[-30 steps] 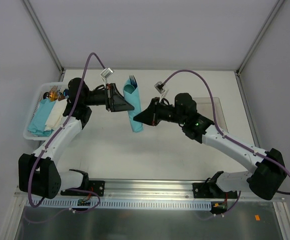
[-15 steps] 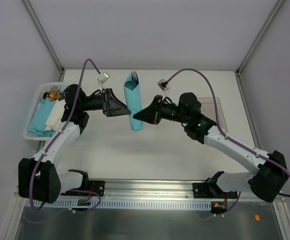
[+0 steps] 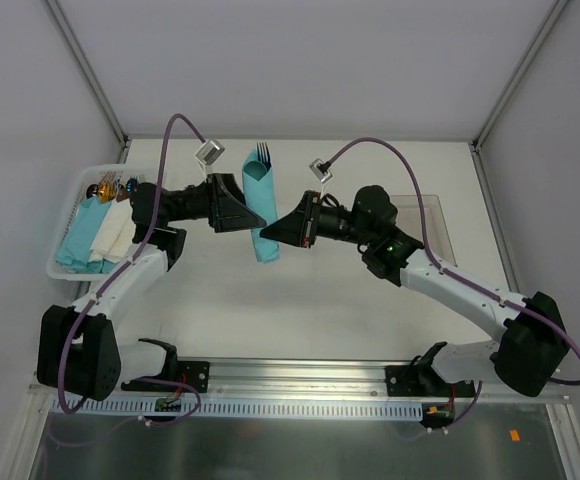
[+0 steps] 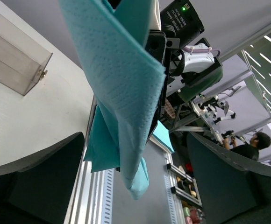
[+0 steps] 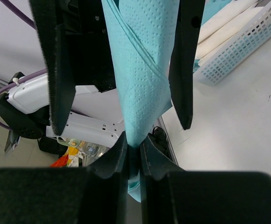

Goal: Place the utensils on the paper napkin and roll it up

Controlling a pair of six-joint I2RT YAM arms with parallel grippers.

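The paper napkin [image 3: 261,205] is rolled into a teal tube, and the tines of the utensils [image 3: 263,152] poke out of its far end. My right gripper [image 3: 271,231] is shut on the tube near its near end; in the right wrist view the black fingertips [image 5: 121,156] pinch the paper napkin [image 5: 142,70]. My left gripper [image 3: 253,212] stands open on the roll's left side. Its wide-apart fingers [image 4: 46,177] frame the paper napkin [image 4: 121,93] without touching it.
A white basket [image 3: 58,262] at the left edge holds teal and white napkin bundles [image 3: 95,235]. A clear plastic box [image 3: 438,228] sits behind the right arm. Grey walls close the table's back and sides.
The left gripper has opened and let go of the roll. The right gripper keeps its grip and has shifted the roll slightly left.
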